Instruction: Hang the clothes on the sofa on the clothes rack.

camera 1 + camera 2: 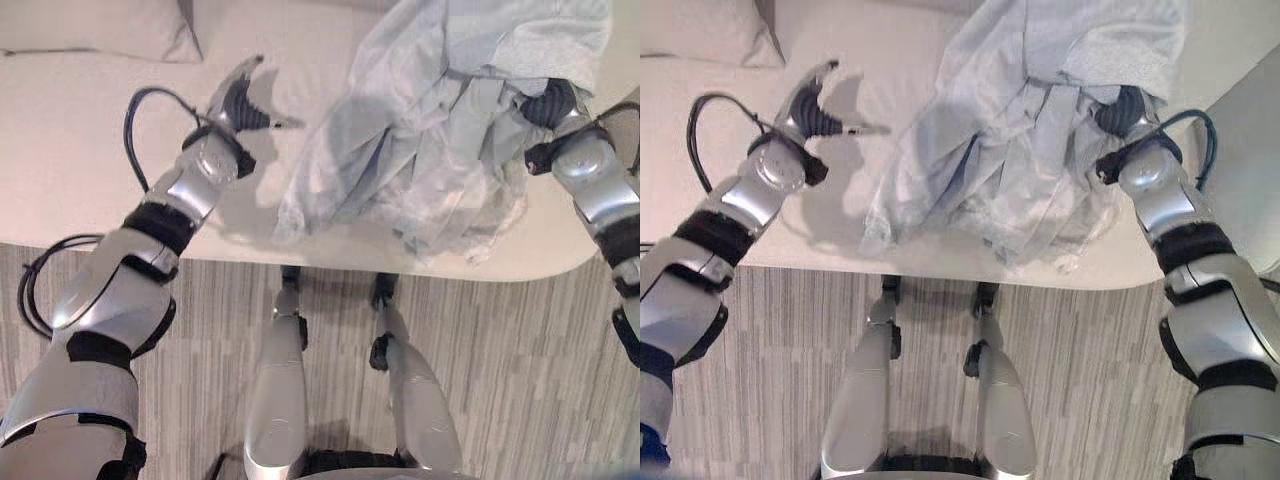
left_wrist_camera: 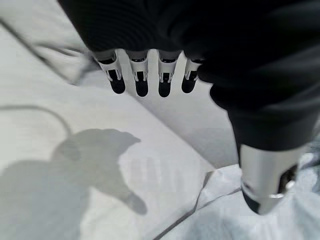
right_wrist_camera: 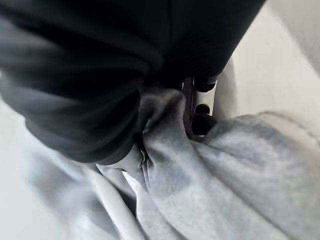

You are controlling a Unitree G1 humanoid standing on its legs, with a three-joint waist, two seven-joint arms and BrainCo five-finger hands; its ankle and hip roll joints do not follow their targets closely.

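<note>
**Right hand gathering the grey garment off the sofa, left hand waiting open**

The right hand (image 1: 1127, 112) is gripping a bunch of the pale grey garment (image 1: 440, 130). In the right wrist view its fingers (image 3: 200, 107) are curling into the cloth, with a fold pinched between them and the dark cover, so the hand is closed on fabric rather than merely resting on it. The hold is sitting high on the garment's right side, which is probably why the rest of the cloth is draping down and fanning out towards the sofa's front edge: it is hanging from one gathered point, and its lower hem is lying on the cushion.

The garment is lying on the sofa (image 1: 90, 150), crumpled in loose folds, with a cushion (image 1: 100, 30) well apart at the far left corner.

The left hand (image 1: 240, 100) is hovering over bare cushion just beside the garment's left edge, holding nothing. Its fingers (image 2: 141, 75) are reaching straight out in a row, relaxed and spread from the thumb. It appears to be standing by as a second support, placed to take the free side so the cloth can be lifted evenly.

No clothes rack is visible here, so hanging is, by my reading, some way off; the pick-up is the step in hand.
</note>
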